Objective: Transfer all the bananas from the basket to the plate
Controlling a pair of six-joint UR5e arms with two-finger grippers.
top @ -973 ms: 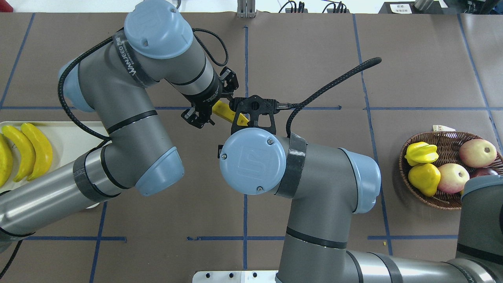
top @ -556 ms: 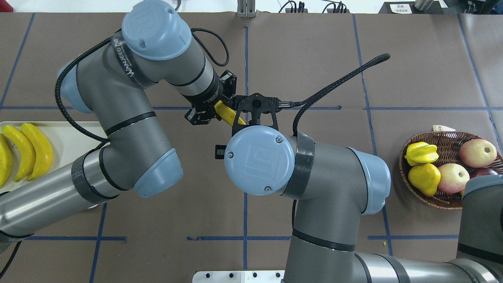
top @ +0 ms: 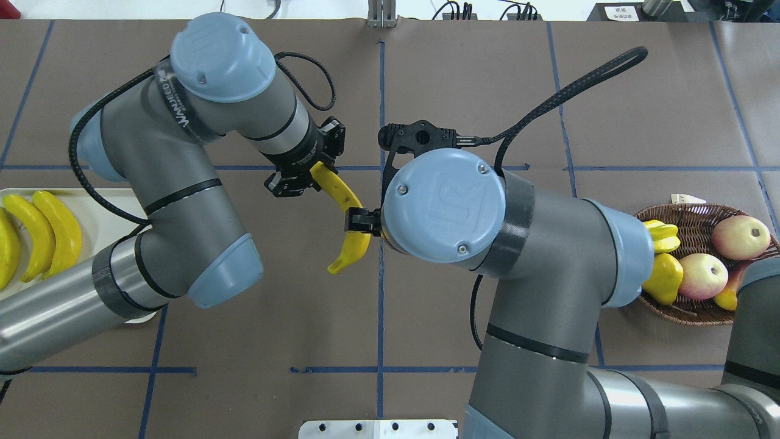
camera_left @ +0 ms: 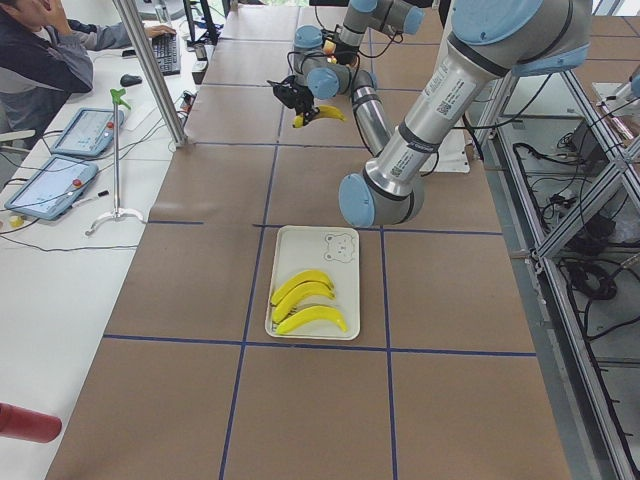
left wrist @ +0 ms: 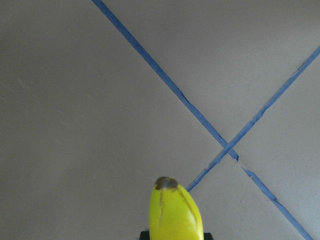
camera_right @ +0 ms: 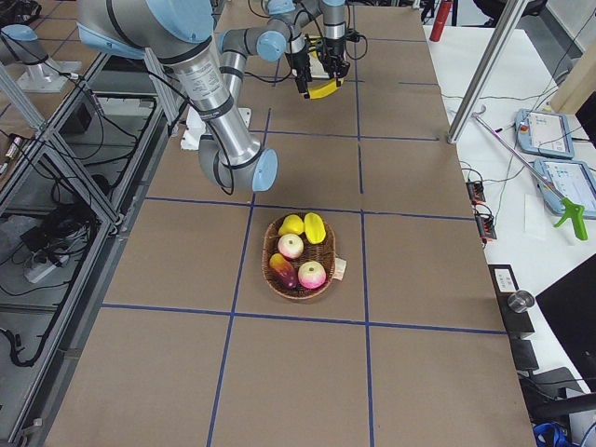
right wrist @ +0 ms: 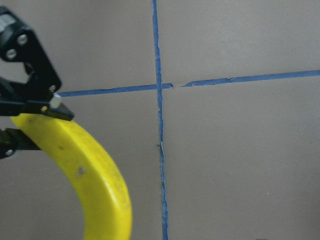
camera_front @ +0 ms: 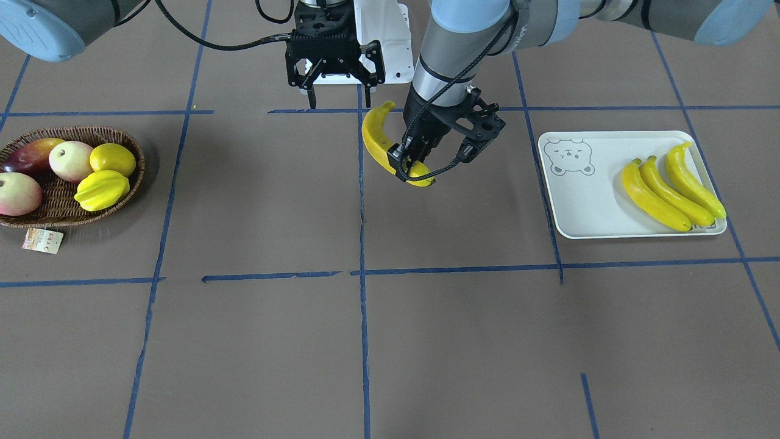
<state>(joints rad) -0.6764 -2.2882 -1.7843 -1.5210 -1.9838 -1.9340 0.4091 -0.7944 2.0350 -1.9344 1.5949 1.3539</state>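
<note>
Going across from the robot's left: your plate [top: 113,210] sits way out at that end of the table [top: 244,341]. It has three bananas [camera_front: 670,192] lined up side by side on the half away from the bear face [camera_front: 570,157], so the bare patch by the print is the obvious home for one more. Next over, roughly mid-table, the left gripper [camera_front: 419,171] is clamped on the fourth banana [camera_front: 376,140] close to one end, and the banana looks to be held up off the surface. Holding it by the end makes sense to me for a pass between arms, since the rest of the length is free for the other hand. It also leaves a long curved tail sticking out, so I'd guess it can pivot in the fingers if you swing fast. Near it, the right gripper [camera_front: 338,91] has its fingers spread with nothing between them and isn't touching the banana, so the pass looks finished. Far right, the basket [top: 682,210] holds only the starfruit [camera_front: 100,189], lemon [camera_front: 113,158], apples and mango, with no bananas that I can see. The plate and basket sit well apart at opposite ends, which is probably why you need both arms at all. My read is that only the carry and set-down are left.
</note>
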